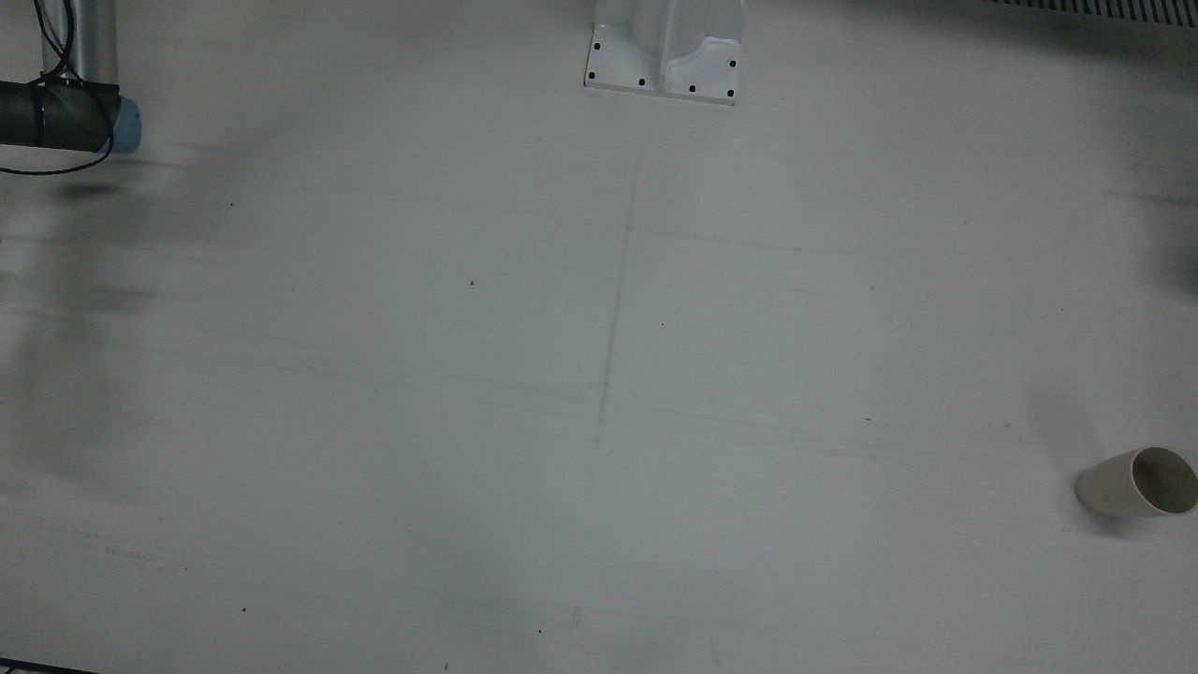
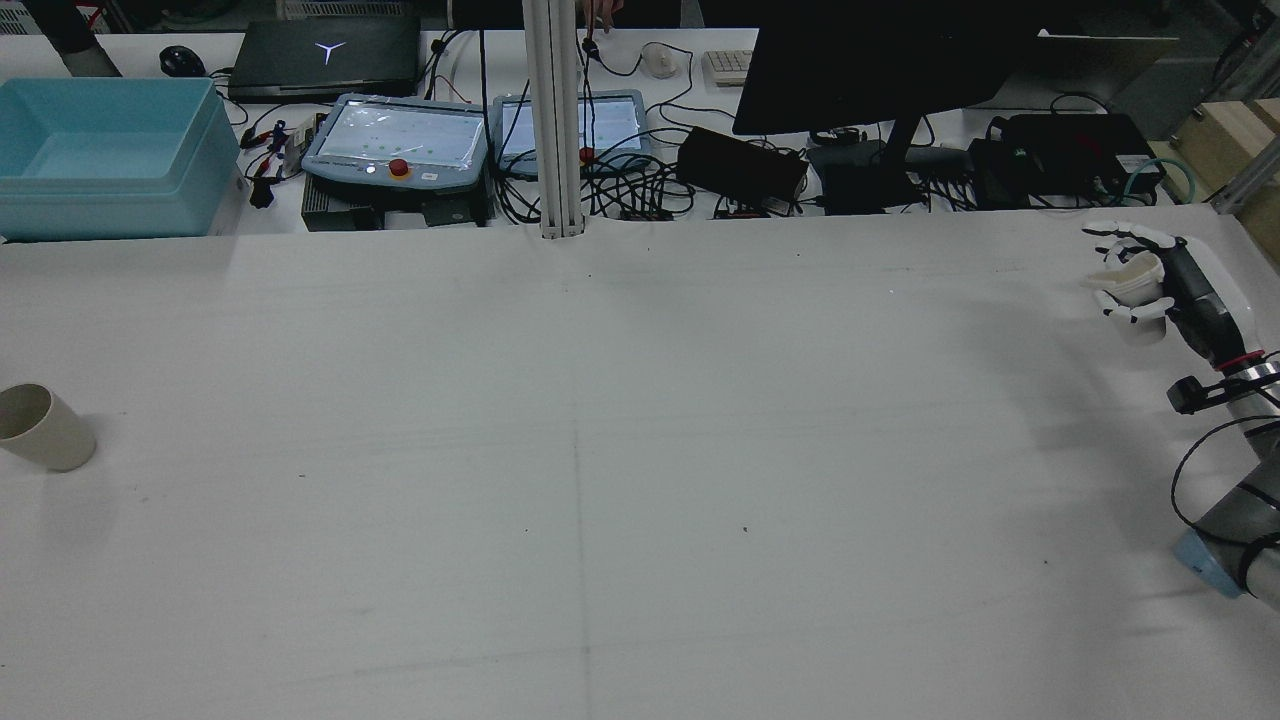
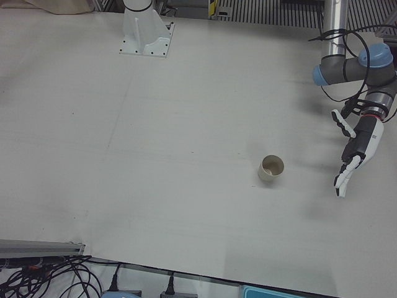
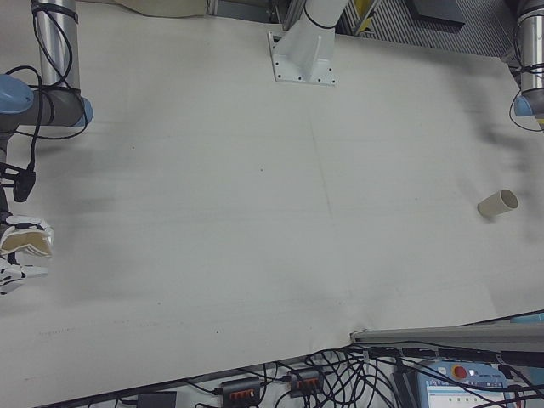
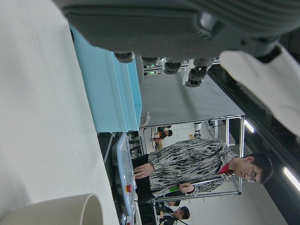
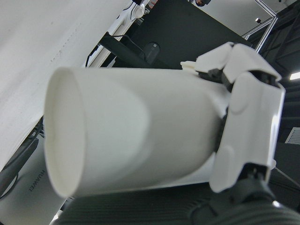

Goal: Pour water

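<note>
My right hand (image 2: pixel 1190 295) is shut on a white paper cup (image 2: pixel 1128 280), held above the table's right edge in the rear view. The right hand view shows the white cup (image 6: pixel 131 136) on its side in the picture, with fingers (image 6: pixel 248 117) wrapped round its upper part. That hand (image 4: pixel 17 259) and its cup (image 4: pixel 27 240) also show at the left of the right-front view. A beige cup (image 3: pixel 271 168) stands upright and apart on the table. My left hand (image 3: pixel 355 149) hovers open to the right of it in the left-front view, fingers stretched out and touching nothing.
Beyond the table's far edge are a blue bin (image 2: pixel 110 155), two teach pendants (image 2: pixel 400 140), a monitor (image 2: pixel 880 60) and cables. A white pedestal bracket (image 1: pixel 664 51) is bolted at mid-table. A person (image 5: pixel 197 164) sits behind in the left hand view.
</note>
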Action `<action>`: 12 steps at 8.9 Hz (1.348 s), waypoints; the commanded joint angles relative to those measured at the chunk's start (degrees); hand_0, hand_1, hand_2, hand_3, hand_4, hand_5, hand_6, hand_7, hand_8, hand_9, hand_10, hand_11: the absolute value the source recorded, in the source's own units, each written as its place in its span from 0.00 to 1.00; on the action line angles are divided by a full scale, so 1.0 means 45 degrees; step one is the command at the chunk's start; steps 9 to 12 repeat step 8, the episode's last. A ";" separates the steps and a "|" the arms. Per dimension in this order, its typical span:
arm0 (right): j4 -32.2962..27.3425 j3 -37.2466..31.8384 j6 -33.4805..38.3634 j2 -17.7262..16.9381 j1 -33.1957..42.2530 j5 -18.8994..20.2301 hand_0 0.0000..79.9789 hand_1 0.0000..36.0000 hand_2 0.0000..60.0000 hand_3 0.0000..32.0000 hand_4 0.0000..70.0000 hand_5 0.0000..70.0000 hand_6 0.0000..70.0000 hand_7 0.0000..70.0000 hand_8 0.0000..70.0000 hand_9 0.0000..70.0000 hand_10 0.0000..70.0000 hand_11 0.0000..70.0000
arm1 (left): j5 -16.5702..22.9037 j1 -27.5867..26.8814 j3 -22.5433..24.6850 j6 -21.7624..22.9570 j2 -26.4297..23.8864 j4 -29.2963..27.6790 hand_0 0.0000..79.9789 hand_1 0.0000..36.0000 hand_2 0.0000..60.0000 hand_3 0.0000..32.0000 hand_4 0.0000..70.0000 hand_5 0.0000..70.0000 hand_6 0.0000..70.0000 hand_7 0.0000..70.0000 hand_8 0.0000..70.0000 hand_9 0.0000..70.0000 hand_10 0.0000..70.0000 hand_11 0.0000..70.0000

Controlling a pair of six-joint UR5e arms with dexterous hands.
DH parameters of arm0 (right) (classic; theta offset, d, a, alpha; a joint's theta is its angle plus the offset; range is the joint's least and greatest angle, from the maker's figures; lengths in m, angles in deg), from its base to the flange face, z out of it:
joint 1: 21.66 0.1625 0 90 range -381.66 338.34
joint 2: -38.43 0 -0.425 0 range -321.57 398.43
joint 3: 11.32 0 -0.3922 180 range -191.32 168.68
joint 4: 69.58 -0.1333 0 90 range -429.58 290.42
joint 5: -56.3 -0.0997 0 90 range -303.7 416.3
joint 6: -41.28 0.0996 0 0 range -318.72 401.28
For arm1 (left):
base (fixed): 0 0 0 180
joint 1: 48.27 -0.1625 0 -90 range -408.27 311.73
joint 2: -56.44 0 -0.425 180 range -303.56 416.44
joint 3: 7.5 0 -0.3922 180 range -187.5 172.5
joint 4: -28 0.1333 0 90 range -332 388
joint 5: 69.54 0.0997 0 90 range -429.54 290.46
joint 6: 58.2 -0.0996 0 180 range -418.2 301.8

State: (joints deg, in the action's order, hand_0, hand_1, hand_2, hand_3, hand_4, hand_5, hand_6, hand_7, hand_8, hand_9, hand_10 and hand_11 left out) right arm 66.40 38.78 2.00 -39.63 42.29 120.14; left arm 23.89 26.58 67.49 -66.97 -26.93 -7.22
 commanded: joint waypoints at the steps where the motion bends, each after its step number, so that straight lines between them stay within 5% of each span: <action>1: -0.0003 -0.0119 0.0252 -0.0153 -0.0032 0.0071 0.63 0.28 0.00 0.00 0.00 0.06 0.08 0.00 0.00 0.00 0.00 0.00 | 0.0000 0.0006 -0.0005 0.0015 0.0012 0.0035 0.25 0.00 0.00 0.12 0.26 0.00 0.08 0.01 0.00 0.00 0.00 0.00; 3: -0.0003 -0.0099 0.0446 -0.0095 -0.0032 0.0052 0.59 0.20 0.00 0.04 0.00 0.04 0.03 0.00 0.00 0.00 0.00 0.00 | 0.0000 0.0006 -0.0005 0.0034 0.0168 -0.0004 0.24 0.00 0.00 0.14 0.26 0.00 0.08 0.01 0.00 0.00 0.00 0.00; 8: 0.0036 -0.0002 0.0857 -0.0134 -0.0013 0.0091 0.59 0.23 0.00 0.50 0.00 0.05 0.03 0.00 0.00 0.00 0.00 0.00 | 0.0000 -0.0033 -0.0044 0.0015 0.0246 -0.0024 0.18 0.00 0.00 0.14 0.25 0.00 0.07 0.01 0.00 0.00 0.00 0.00; 12: 0.0036 -0.0002 0.0857 -0.0134 -0.0013 0.0091 0.59 0.23 0.00 0.50 0.00 0.05 0.03 0.00 0.00 0.00 0.00 0.00 | 0.0000 -0.0033 -0.0044 0.0015 0.0246 -0.0024 0.18 0.00 0.00 0.14 0.25 0.00 0.07 0.01 0.00 0.00 0.00 0.00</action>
